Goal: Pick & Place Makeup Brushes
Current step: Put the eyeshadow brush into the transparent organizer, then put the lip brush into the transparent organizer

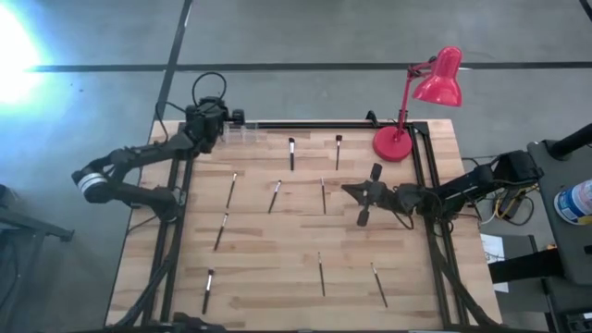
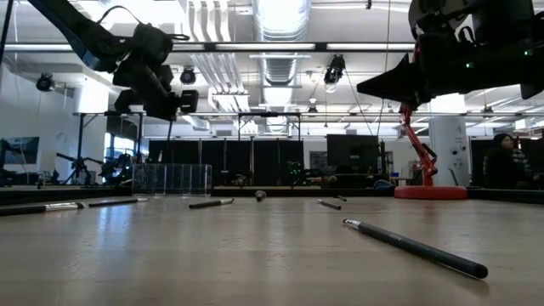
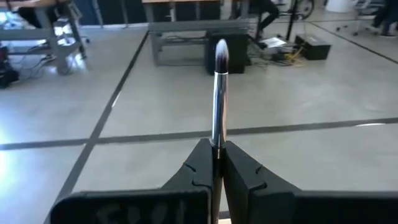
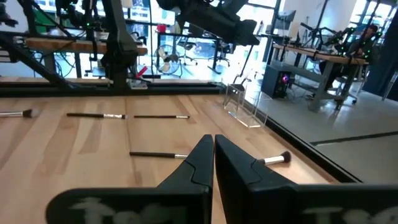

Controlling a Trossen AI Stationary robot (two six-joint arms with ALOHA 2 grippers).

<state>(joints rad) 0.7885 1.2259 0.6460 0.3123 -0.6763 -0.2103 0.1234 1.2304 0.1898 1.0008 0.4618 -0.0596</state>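
Left gripper (image 3: 217, 163): pinched one brush (image 3: 219, 93), at table's 11 o'clock.
Right gripper (image 4: 213, 155): pressed together, empty, at 3 o'clock.

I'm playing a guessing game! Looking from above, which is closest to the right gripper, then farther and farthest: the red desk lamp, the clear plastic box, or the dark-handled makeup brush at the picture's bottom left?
Starting from the right gripper:
1. the red desk lamp, close by, at the table's right side.
2. the clear plastic box, across the table at the top left.
3. the dark-handled makeup brush, down at the bottom left.
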